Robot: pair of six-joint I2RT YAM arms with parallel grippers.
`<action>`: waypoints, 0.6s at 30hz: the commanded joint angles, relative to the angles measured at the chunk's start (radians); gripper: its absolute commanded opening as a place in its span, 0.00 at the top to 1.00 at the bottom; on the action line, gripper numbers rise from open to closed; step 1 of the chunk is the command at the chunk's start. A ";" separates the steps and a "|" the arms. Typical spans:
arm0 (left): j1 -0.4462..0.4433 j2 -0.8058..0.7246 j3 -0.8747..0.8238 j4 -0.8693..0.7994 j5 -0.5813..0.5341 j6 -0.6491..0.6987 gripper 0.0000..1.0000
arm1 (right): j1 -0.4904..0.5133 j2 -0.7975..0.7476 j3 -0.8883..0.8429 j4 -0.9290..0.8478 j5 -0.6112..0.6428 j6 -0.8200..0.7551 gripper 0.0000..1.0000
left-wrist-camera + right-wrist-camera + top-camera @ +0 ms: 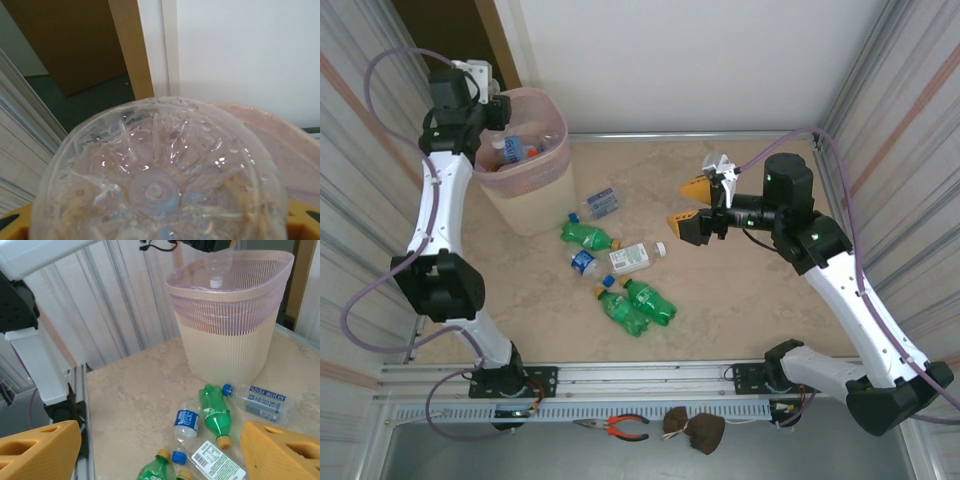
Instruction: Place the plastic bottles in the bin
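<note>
The bin (pixel 525 195), beige with a pink liner, stands at the back left of the table and holds some bottles (pixel 515 150). My left gripper (pixel 492 105) hovers over its rim, shut on a clear plastic bottle (pixel 160 190) whose base faces the left wrist camera. The right wrist view shows that bottle (pixel 216 270) hanging neck down inside the bin's (pixel 230 340) mouth. Several bottles lie right of the bin: a water bottle (pixel 603 203), green ones (pixel 588 236) (pixel 650 300) and a white-labelled one (pixel 638 258). My right gripper (pixel 690 207) is open above the table, right of them.
Striped walls close in both sides. A metal rail (pixel 650 380) runs along the near edge, with pliers (pixel 620 428) and a brown object (pixel 695 430) below it. Bare marble tabletop (pixel 760 300) lies to the right of the bottles.
</note>
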 commanded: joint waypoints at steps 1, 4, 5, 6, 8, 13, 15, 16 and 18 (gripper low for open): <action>0.007 0.020 -0.053 0.205 -0.051 0.074 0.52 | 0.006 -0.012 -0.014 0.003 -0.010 0.015 0.18; 0.009 0.044 -0.085 0.253 -0.099 0.125 0.52 | 0.006 -0.023 -0.025 -0.003 -0.006 0.012 0.18; 0.011 0.056 -0.087 0.257 -0.112 0.140 0.52 | 0.005 -0.026 -0.028 -0.007 -0.005 0.011 0.18; 0.013 0.068 -0.088 0.259 -0.123 0.153 0.52 | 0.006 -0.028 -0.030 -0.007 -0.004 0.009 0.18; 0.019 0.093 -0.093 0.264 -0.145 0.169 0.52 | 0.006 -0.030 -0.036 -0.009 -0.004 0.010 0.18; 0.030 0.155 -0.098 0.261 -0.138 0.178 0.51 | 0.005 -0.032 -0.041 -0.018 -0.008 0.006 0.18; 0.030 0.181 -0.093 0.248 -0.136 0.177 0.51 | 0.006 -0.033 -0.044 -0.022 -0.008 0.002 0.18; 0.030 0.194 -0.092 0.242 -0.135 0.174 0.51 | 0.006 -0.035 -0.048 -0.021 -0.007 0.000 0.18; 0.031 0.218 -0.087 0.223 -0.133 0.165 0.50 | 0.006 -0.035 -0.052 -0.022 -0.005 0.000 0.18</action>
